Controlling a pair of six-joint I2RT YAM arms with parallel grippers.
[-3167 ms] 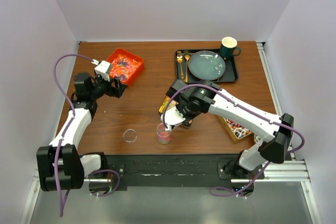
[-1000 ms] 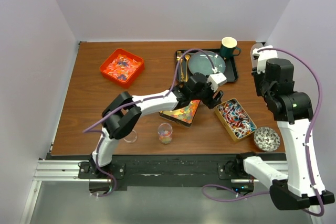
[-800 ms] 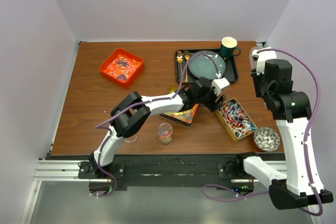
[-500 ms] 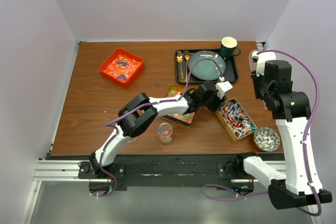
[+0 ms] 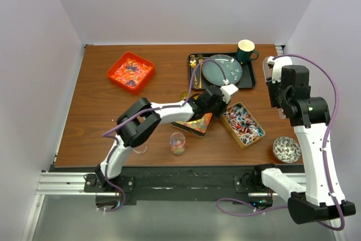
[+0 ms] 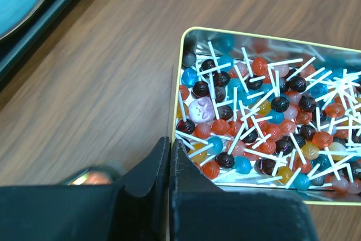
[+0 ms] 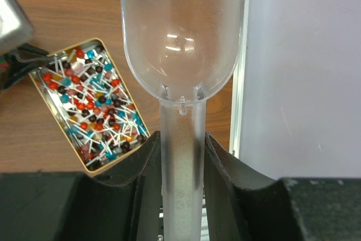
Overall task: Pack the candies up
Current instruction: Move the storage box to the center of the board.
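The left tool (image 6: 170, 145) is pinching shut on the rim of the gold tin (image 6: 181, 66), while the right tool (image 7: 181, 139) is clamping the handle of a clear scoop (image 7: 183, 38).
The gold tin is sitting on the desk (image 5: 113, 117), holding a heap of lollipops (image 6: 254, 111), with the left arm reaching across to it. The candies (image 5: 197, 121) are lying in a flat tray (image 5: 186, 130) just beside the tin, under that arm. More are showing in a small clear cup (image 5: 177, 143) near the desk's front edge, and wrapped pieces (image 5: 131, 73) are resting in an orange tray (image 5: 118, 62) well apart at the far left. The right tool is hovering over the desk's right edge, the scoop's bowl pointing away from it.
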